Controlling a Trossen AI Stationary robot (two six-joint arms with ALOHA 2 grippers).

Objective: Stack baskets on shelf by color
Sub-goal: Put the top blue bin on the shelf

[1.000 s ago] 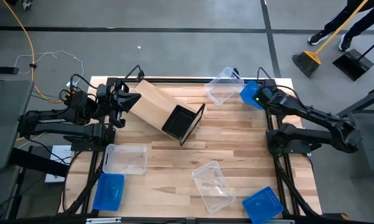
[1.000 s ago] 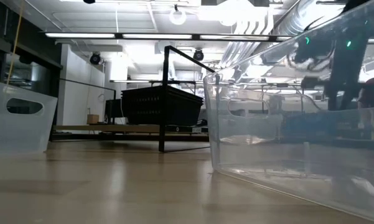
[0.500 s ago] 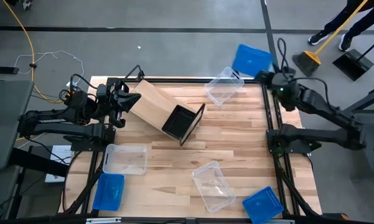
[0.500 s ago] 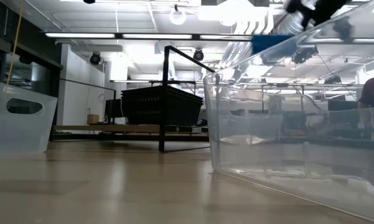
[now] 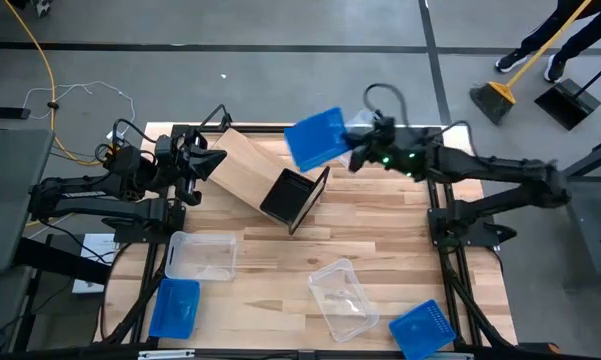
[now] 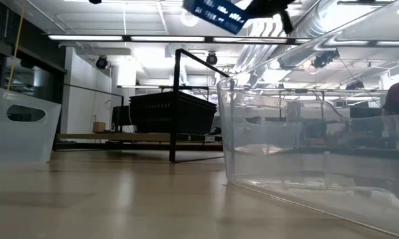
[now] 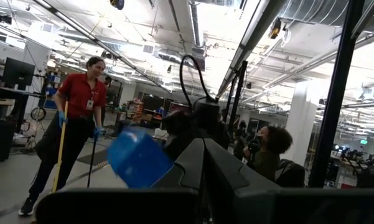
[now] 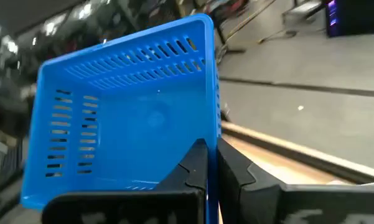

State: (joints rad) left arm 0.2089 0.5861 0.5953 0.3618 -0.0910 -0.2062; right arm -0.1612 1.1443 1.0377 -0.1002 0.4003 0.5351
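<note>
The right gripper (image 5: 352, 155), fingers clamped on a blue basket (image 5: 315, 139), holds it above the shelf (image 5: 265, 178); left fingers (image 5: 212, 160) together.

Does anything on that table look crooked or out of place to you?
Yes. The shelf sits askew, turned diagonally to the table edges, but stands upright, black baskets stacked on top at one end. Clear and blue baskets lie scattered at odd angles. The right gripper holds a blue basket tilted in mid-air.
</note>
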